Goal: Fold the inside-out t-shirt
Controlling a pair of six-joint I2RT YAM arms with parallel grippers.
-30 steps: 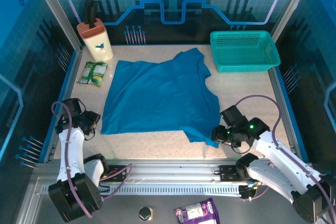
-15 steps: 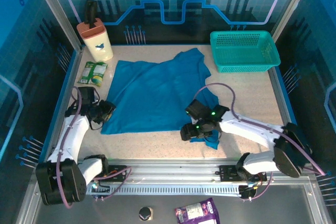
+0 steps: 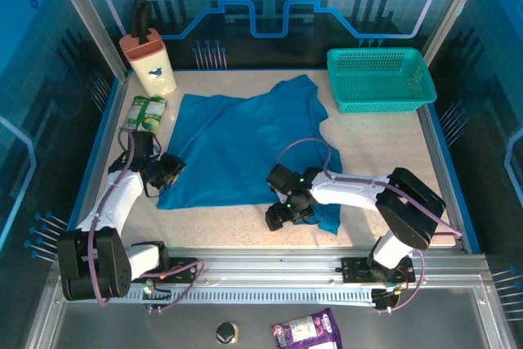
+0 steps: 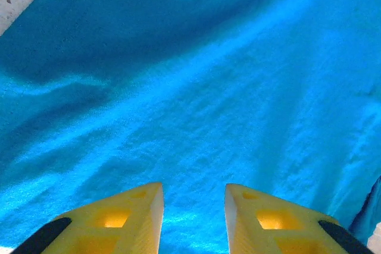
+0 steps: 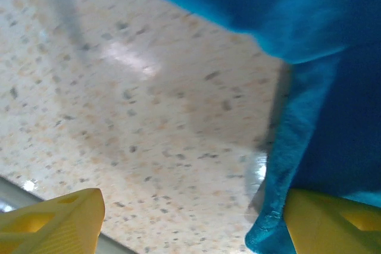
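Frankly, I had no fold made yet: the inside-out t-shirt (image 3: 245, 149) lay spread on the table (image 3: 384, 145), my left gripper (image 4: 193, 191) slightly parted over its left edge, my right gripper (image 5: 190, 206) wide open beside its near hem, neither holding cloth.

Table (image 3: 376, 140): the inside-out t-shirt (image 3: 245, 140) lies spread across the middle. Basket (image 3: 380, 79) at the far right corner, apart from the t-shirt. Canister (image 3: 149, 63) at the far left corner, with a packet (image 3: 145, 114) in front of it, just beside the t-shirt's far left corner. Left gripper (image 3: 170, 171) at the t-shirt's left edge; right gripper (image 3: 278, 217) at its near edge, by the near right corner
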